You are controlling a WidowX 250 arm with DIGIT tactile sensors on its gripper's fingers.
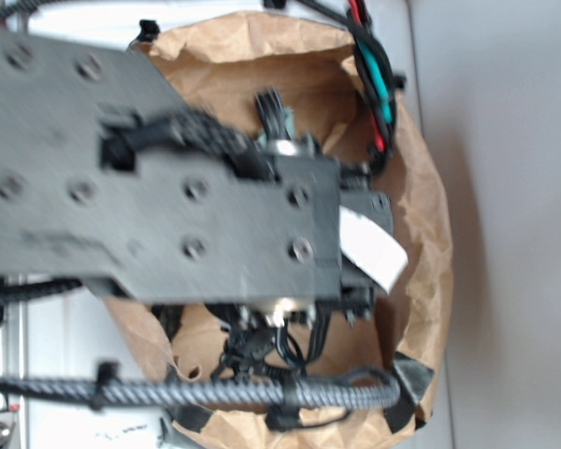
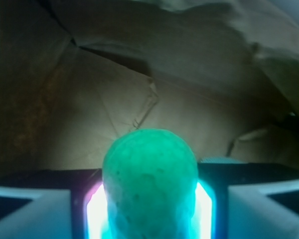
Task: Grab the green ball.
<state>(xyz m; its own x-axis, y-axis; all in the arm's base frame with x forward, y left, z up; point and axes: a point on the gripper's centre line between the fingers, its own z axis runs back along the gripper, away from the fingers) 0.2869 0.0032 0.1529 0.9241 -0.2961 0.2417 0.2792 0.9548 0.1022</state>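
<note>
From above, the black arm point(image 1: 168, 178) fills the left and reaches down into the brown paper bag point(image 1: 430, 234), whose crumpled walls stand close all around. In the wrist view, the ball point(image 2: 149, 184) sits low in the middle, squeezed between the claw's point(image 2: 150, 209) 2 glowing fingers point(image 2: 95, 211). It looks a bit taller than wide.
</note>
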